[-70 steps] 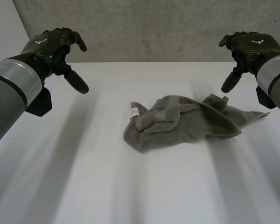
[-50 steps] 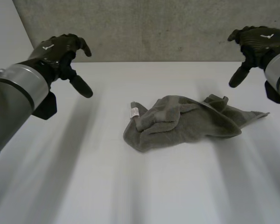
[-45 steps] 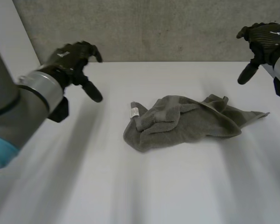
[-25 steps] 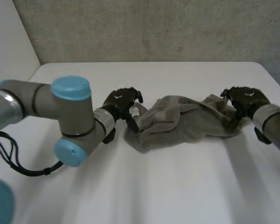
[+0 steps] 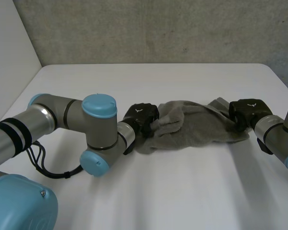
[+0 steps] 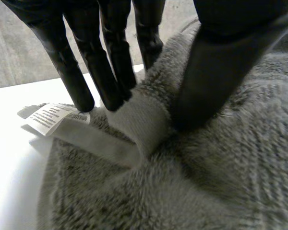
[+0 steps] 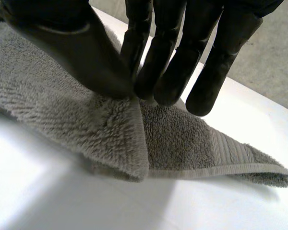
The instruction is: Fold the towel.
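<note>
A crumpled grey towel (image 5: pixel 197 127) lies in the middle of the white table (image 5: pixel 182 191). My left hand (image 5: pixel 141 115) is at the towel's left end, by the white label (image 6: pixel 50 117). In the left wrist view its fingers (image 6: pixel 110 57) and thumb (image 6: pixel 216 72) pinch a raised fold of the towel (image 6: pixel 221 172) between them. My right hand (image 5: pixel 247 111) is at the towel's right end. There its thumb (image 7: pixel 86 52) and fingers (image 7: pixel 168 52) squeeze a folded edge of the towel (image 7: pixel 53 110) just above the table.
My left arm (image 5: pixel 98 134) reaches low across the table's front left, its elbow close to the towel. A grey concrete wall (image 5: pixel 158 28) stands behind the table's far edge. Bare table lies in front of the towel.
Both hands have dropped from high above the table onto the towel's two ends and closed on the cloth. The towel's left end has bunched slightly to the right.
</note>
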